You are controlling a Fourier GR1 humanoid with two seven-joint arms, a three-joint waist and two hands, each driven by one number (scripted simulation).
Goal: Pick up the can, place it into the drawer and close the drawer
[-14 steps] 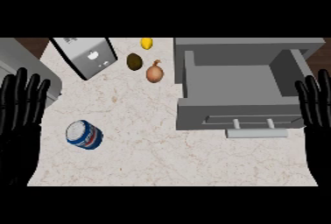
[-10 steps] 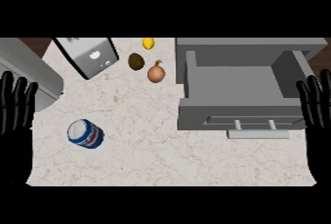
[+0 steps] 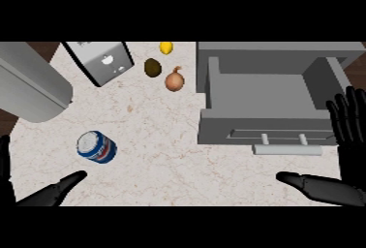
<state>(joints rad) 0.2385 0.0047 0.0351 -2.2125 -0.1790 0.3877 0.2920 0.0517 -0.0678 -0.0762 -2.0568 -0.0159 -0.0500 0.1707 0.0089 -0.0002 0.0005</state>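
On the pale, veined marble counter (image 3: 214, 174) there is one can, one drawer, three small pieces of produce and one flat grey device. The short round can with a white lid and a blue, white and red label (image 3: 96, 147) lies tilted on the counter's left part, its pale top turned up and to the left, well apart from the drawer and touched by neither hand. The open grey box-shaped drawer (image 3: 271, 104) stands at the right, its hollow bare and its pale bar handle (image 3: 288, 149) on the front wall toward the view's lower edge. Left of the drawer are a small yellow lemon (image 3: 166, 47), a dark olive-green oval fruit (image 3: 152, 67) and a tan onion (image 3: 175, 81), the onion nearest the drawer's left wall. A dark-framed grey rectangular device (image 3: 103, 60) lies slanted at the upper left, beside a large grey rounded body (image 3: 28, 82). The black left hand (image 3: 53, 192) shows at the lower left corner, its fingers straight and holding nothing, below the can. The black right hand (image 3: 348, 145) is at the right edge beside the drawer's front, fingers up and spread, thumb stretched out toward the left, empty.
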